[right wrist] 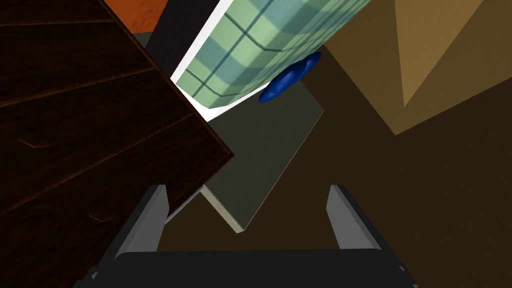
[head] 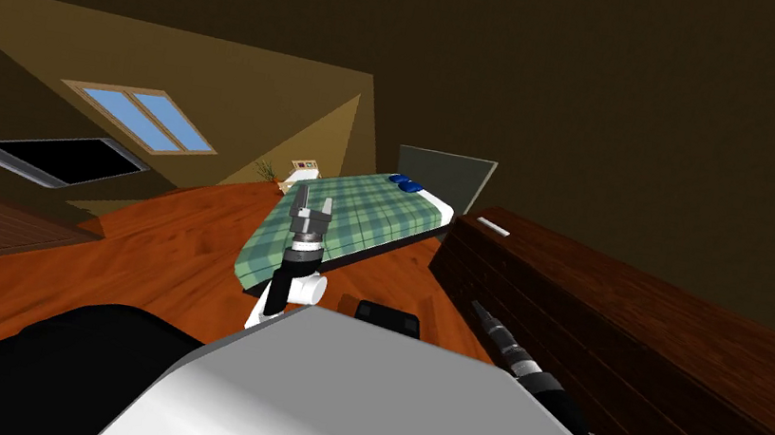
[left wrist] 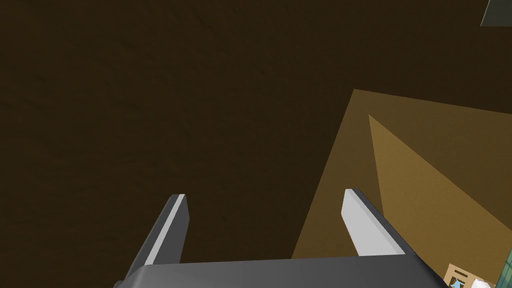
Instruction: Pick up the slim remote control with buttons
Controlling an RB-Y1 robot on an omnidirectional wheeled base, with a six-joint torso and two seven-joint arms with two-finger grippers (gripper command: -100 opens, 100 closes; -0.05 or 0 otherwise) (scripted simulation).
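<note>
A dim bedroom with an orange wood floor (head: 170, 245): the right end effector (right wrist: 250, 192), fingers apart and empty, points past the corner of a dark dresser (right wrist: 90, 125) toward the bed (right wrist: 250, 55). The left end effector (left wrist: 265, 195), likewise spread and empty, is raised over the bed's foot. The remote (head: 493, 227), seemingly the slim white bar at the far end of the dresser top, lies untouched, well apart from both. Nothing is grasped; approach, reach and grip are all left to do. The dresser's edge stands between the right arm and the remote; blue pillows (head: 405, 183) and a grey headboard (head: 445, 175) lie beyond.
</note>
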